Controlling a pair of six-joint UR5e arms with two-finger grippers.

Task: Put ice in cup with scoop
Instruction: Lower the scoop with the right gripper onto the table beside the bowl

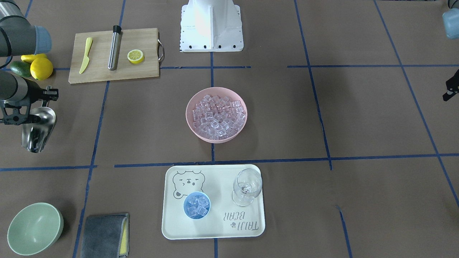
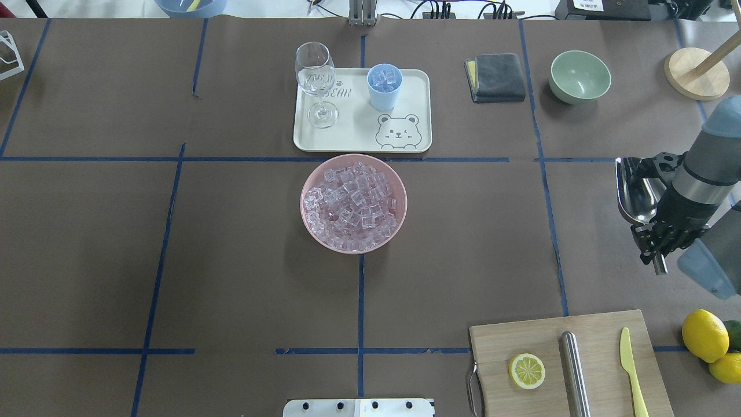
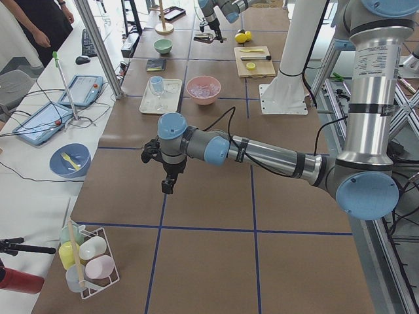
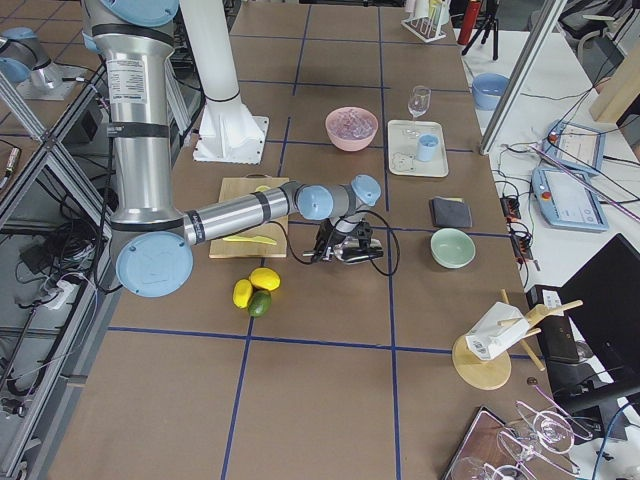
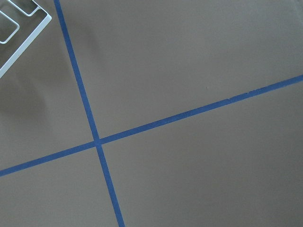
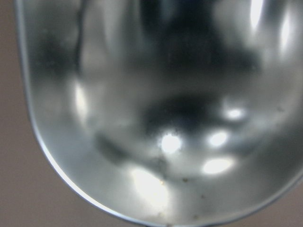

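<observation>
My right gripper [image 2: 657, 234] is shut on the rod handle of the steel scoop [image 2: 635, 196] and holds it above the table at the robot's far right, well away from the bowl. The trough [image 6: 156, 118] looks empty. The scoop also shows in the front-facing view [image 1: 37, 130]. Many ice cubes [image 2: 353, 202] fill a pink bowl [image 2: 399, 191] at the table's middle. The light-blue cup [image 2: 384, 95] stands on a cream tray [image 2: 347, 139] with several ice cubes [image 1: 197, 206] in it. My left gripper [image 1: 451, 89] is empty above the table, but I cannot tell whether it is open or shut.
A clear stemmed glass [image 2: 315, 81] stands on the tray beside the cup. A cutting board [image 2: 521, 341] holds a lemon half, a steel cylinder and a yellow knife. Lemons [image 2: 703, 335], a green bowl [image 2: 580, 75] and a grey cloth [image 2: 496, 77] lie to the right.
</observation>
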